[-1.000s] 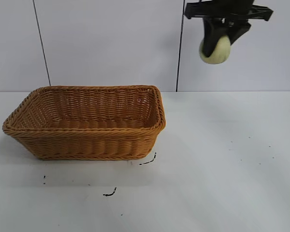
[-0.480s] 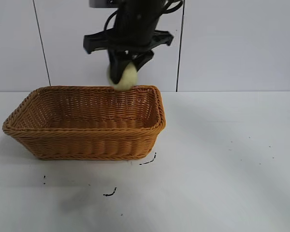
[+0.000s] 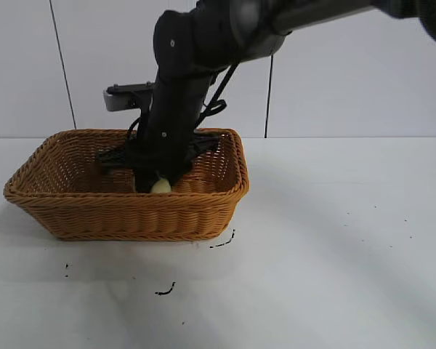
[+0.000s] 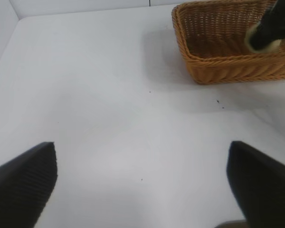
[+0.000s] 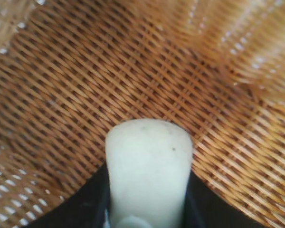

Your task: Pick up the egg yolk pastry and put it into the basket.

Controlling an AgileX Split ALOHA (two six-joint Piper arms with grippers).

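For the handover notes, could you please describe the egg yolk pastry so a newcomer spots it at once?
Find the large orange-brown woven wicker basket on the white table. Inside it, between the right pincer's black fingers, sits the small pale yellow-cream, smooth egg yolk pastry, the only pale thing there.

The surface (image 3: 334,240) was white and matte, scattered with small black marks: a short curved one (image 3: 222,241), another squiggle (image 3: 165,291) nearer me, and tiny specks (image 3: 66,269) around. Behind it stood a pale wall (image 3: 349,80) with two thin dark vertical lines (image 3: 61,62).
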